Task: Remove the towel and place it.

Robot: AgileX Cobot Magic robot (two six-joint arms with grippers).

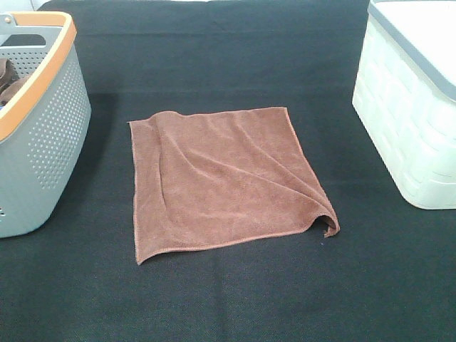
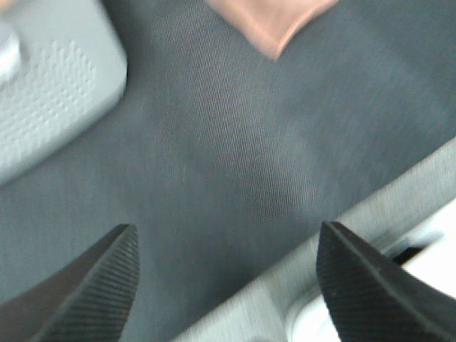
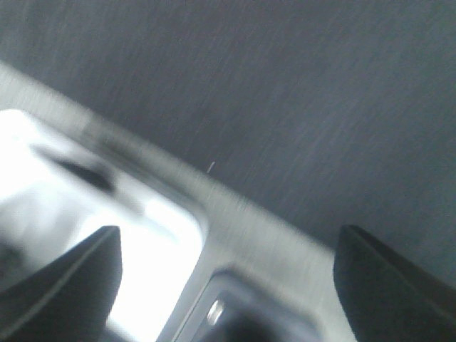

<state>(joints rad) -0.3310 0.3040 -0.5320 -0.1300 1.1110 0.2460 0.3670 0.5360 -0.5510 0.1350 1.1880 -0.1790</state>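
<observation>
Black cloth-covered worktop (image 1: pixel 228 299), lit evenly. One towel (image 1: pixel 224 182) lies spread near flat at centre frame, lower-right corner curled up, a few diagonal wrinkles. My read: it's already out of the grey basket (image 1: pixel 43 135) at left frame and laid down, so the place step looks done or close. One grey basket with orange rim, brown cloth bunched inside at its far left edge. One white bin (image 1: pixel 406 107) at upper right of frame. Neither arm shows in the high view. Left hand (image 2: pixel 228 285): jaws spread wide, nothing between them, towel corner at top of its frame. Right hand (image 3: pixel 228 285): also spread, empty, blurred.
</observation>
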